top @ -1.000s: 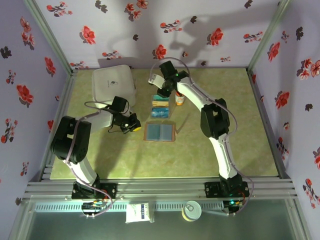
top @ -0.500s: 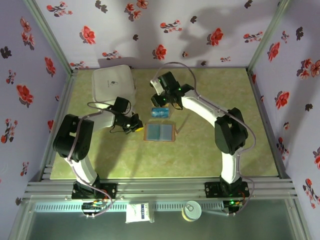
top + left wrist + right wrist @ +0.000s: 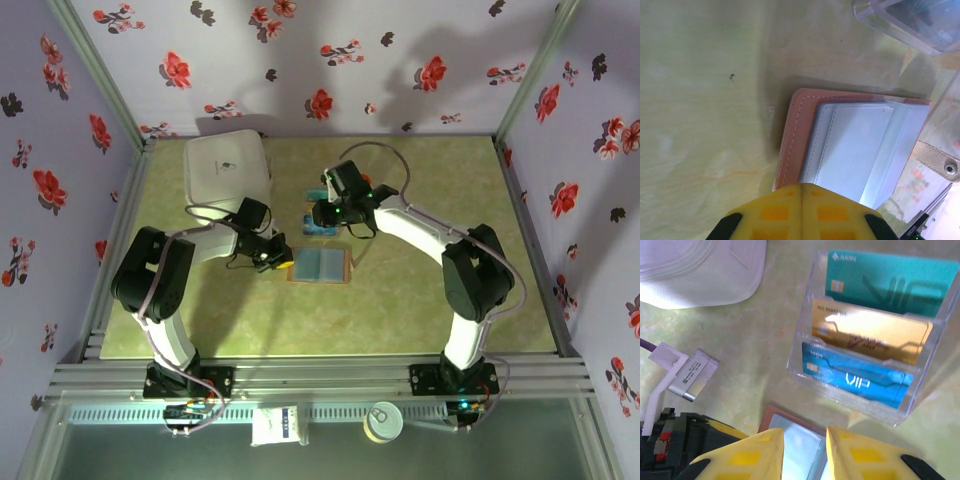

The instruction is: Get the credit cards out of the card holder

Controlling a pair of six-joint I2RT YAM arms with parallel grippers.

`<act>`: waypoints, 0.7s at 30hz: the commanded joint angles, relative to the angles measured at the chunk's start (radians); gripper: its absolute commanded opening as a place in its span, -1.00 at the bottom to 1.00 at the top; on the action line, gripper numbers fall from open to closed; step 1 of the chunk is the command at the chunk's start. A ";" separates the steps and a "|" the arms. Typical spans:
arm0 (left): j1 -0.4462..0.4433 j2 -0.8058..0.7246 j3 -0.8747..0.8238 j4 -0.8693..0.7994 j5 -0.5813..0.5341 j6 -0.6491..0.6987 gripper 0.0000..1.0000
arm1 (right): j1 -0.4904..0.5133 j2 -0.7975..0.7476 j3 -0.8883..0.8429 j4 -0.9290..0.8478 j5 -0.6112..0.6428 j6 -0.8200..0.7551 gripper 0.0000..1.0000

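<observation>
While open, holder (image 3: 852,150) beside left tool (image 3: 801,189)

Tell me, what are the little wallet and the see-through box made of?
The card holder looks like matte brown leather or fake leather: stitches run along its rim. The clear box looks like hard shiny plastic: you see cards through it.

card holder (image 3: 792,140): brown leather-like rim, stitched; smooth blue-grey lining
card box (image 3: 803,325): clear glossy plastic
credit cards (image 3: 890,285): shiny plastic
tabletop (image 3: 700,100): matt, marbled
</observation>
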 commanded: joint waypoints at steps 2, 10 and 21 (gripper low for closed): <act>-0.010 0.000 -0.011 -0.006 0.004 -0.009 -0.93 | 0.019 -0.048 -0.055 0.005 -0.060 0.116 -0.44; -0.019 0.008 -0.024 0.000 0.001 -0.019 -0.95 | 0.026 -0.061 -0.145 -0.001 -0.151 0.242 -0.40; -0.021 -0.004 -0.034 0.003 -0.027 -0.026 -0.99 | 0.038 -0.012 -0.228 0.107 -0.234 0.361 -0.36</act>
